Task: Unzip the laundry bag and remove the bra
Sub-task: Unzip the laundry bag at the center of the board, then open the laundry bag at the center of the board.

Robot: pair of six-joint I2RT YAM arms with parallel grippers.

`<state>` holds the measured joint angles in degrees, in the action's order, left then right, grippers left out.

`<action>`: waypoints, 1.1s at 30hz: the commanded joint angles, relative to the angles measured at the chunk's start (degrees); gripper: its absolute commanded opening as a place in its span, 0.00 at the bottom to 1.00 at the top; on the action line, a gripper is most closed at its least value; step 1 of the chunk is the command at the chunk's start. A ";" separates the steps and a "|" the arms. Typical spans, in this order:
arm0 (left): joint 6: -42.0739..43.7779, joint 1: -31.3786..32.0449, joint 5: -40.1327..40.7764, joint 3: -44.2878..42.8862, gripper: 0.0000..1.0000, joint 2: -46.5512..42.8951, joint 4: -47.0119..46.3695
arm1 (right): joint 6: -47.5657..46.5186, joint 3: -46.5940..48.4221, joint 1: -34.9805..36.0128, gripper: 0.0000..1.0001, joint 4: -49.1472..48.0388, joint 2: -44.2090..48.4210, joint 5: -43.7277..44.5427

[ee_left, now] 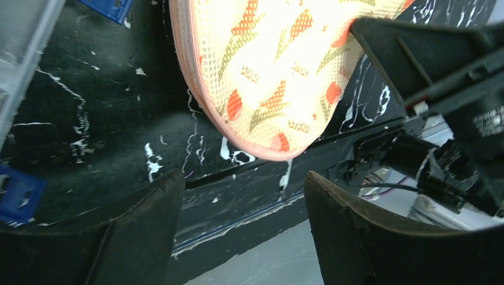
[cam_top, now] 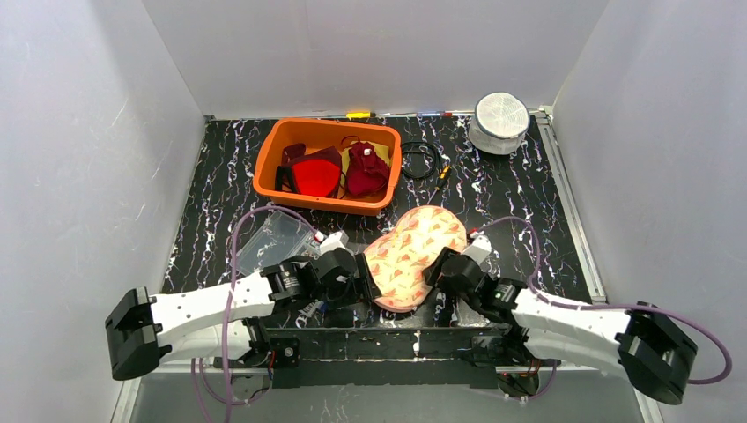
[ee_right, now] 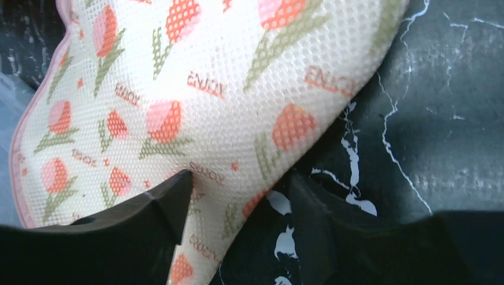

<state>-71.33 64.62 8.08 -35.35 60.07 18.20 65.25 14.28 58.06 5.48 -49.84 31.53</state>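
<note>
Two sets of jaws, both apart: we see the left jaws just short of the laundry bag (cam_top: 414, 256), the right jaws straddling its edge.

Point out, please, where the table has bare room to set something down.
Bare table: right of the laundry bag, below the white round object; left of the orange basket. Crowded in front: left gripper and right gripper flank the bag.

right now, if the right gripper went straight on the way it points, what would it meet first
The laundry bag. In the right wrist view its mesh edge lies between the open jaws of the right gripper, so going straight on would likely press into the bag almost at once.
</note>
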 commanded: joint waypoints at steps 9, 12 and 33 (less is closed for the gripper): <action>13.59 0.16 8.97 -4.64 0.70 -12.14 13.79 | -31.65 18.77 -8.57 0.85 2.64 -14.01 -5.18; 13.95 0.16 11.19 -3.96 0.70 -15.28 14.40 | -34.45 22.26 -7.65 0.91 8.44 -9.89 -4.73; 1.10 0.07 30.66 -0.17 0.68 -42.53 36.11 | -42.58 52.74 16.35 0.74 12.87 -44.35 1.30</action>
<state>-65.23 64.62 33.98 -36.53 19.94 47.05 23.99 61.43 74.56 19.75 -90.13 32.38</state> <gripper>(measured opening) 0.687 0.751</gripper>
